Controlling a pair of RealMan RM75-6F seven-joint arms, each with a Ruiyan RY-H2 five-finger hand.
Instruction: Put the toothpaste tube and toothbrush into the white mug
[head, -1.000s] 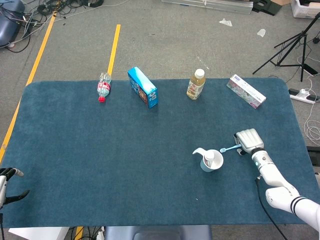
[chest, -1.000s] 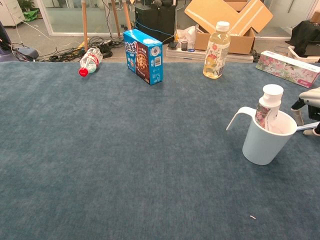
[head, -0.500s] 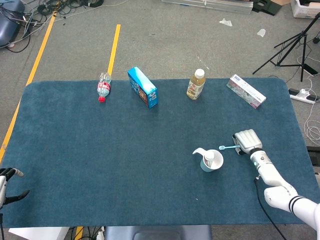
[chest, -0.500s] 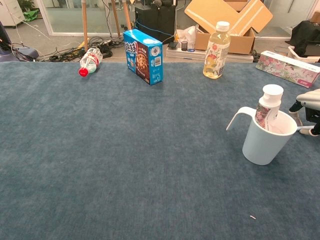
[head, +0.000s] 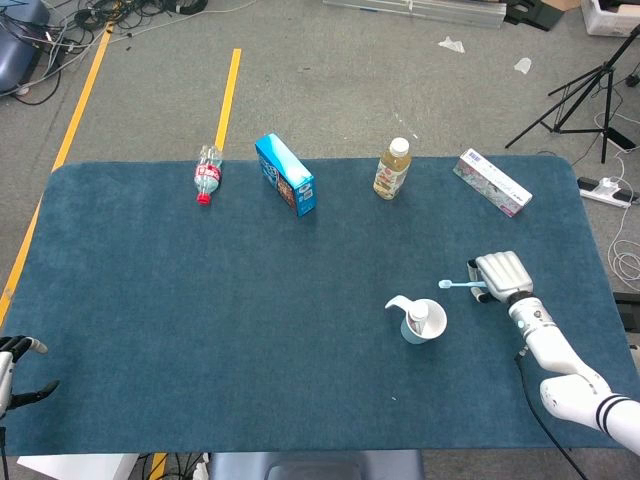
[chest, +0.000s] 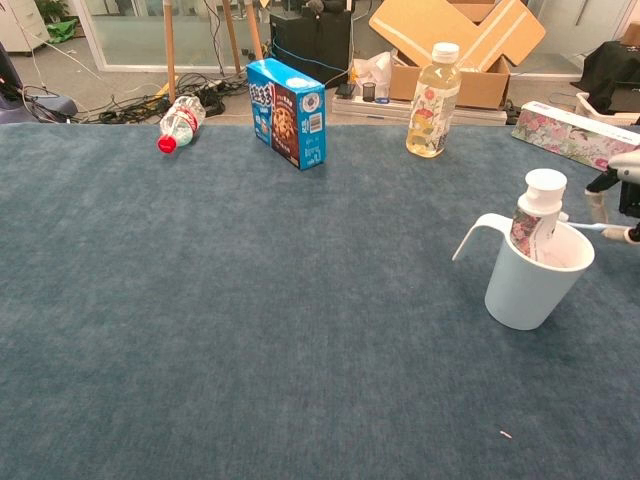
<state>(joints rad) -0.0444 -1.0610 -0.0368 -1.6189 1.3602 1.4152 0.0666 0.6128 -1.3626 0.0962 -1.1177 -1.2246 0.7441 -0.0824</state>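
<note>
The right hand (head: 502, 275), white and blocky, is hovering near the desk's right edge, its fingers (chest: 628, 190) closing on the handle of the toothbrush (head: 462, 284). The thin pale-blue brush is lying level above the desk (head: 200, 310), its head pointing left toward the white mug (chest: 532, 272) and reaching just beside its rim. The mug, a smooth plastic cup with a curved strap handle on its left, is standing upright on the blue, carpet-like cover toward the right edge. The toothpaste tube (chest: 536, 213) is sitting inside it, leaning slightly, its round white cap sticking above the rim and its body printed with flowers.

The left hand (head: 18, 372) is showing only at the near left corner, fingers spread with nothing in them.

Along the far edge are lying a clear plastic bottle (head: 207, 174) with a red cap, a blue carton (head: 285, 174) standing on edge, an upright bottle of yellow liquid (head: 392, 168), and a flat floral box (head: 492, 182).
</note>
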